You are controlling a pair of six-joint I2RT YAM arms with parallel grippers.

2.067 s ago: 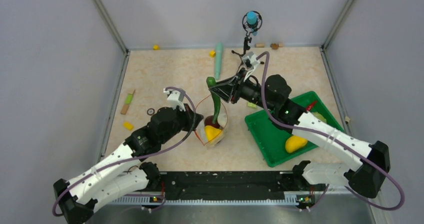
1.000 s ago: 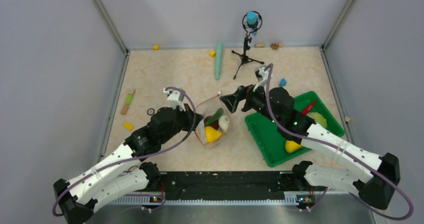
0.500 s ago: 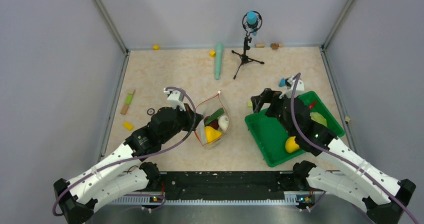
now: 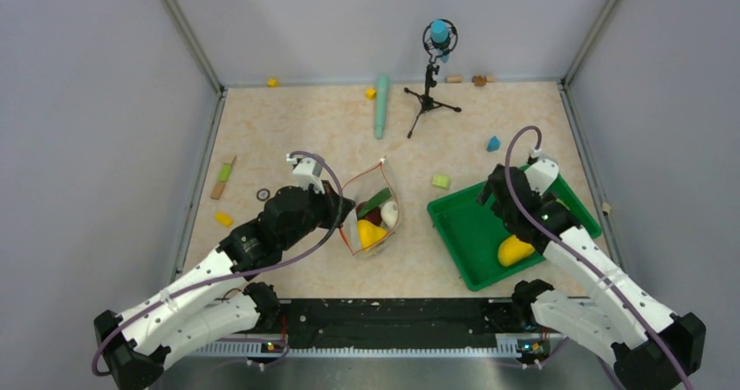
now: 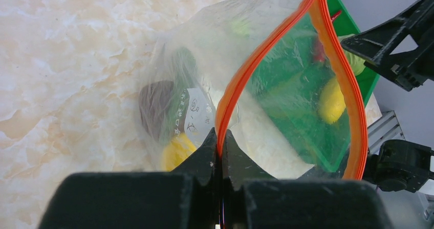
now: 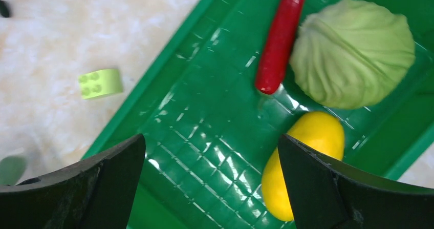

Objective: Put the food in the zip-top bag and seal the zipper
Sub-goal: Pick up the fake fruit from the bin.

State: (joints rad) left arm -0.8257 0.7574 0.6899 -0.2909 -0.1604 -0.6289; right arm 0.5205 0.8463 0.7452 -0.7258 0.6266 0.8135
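Left gripper clenched on the thin orange-red zipper strip, propping the clear floppy plastic bag open. Right gripper hangs spread, empty, over the green plastic tray: long red chili, pale green leafy ball, yellow fruit, 3 to go. Straddle 1 squarely, then squeeze.

White arm links, black joints, looping purple cables, matte black wedge-shaped fingers
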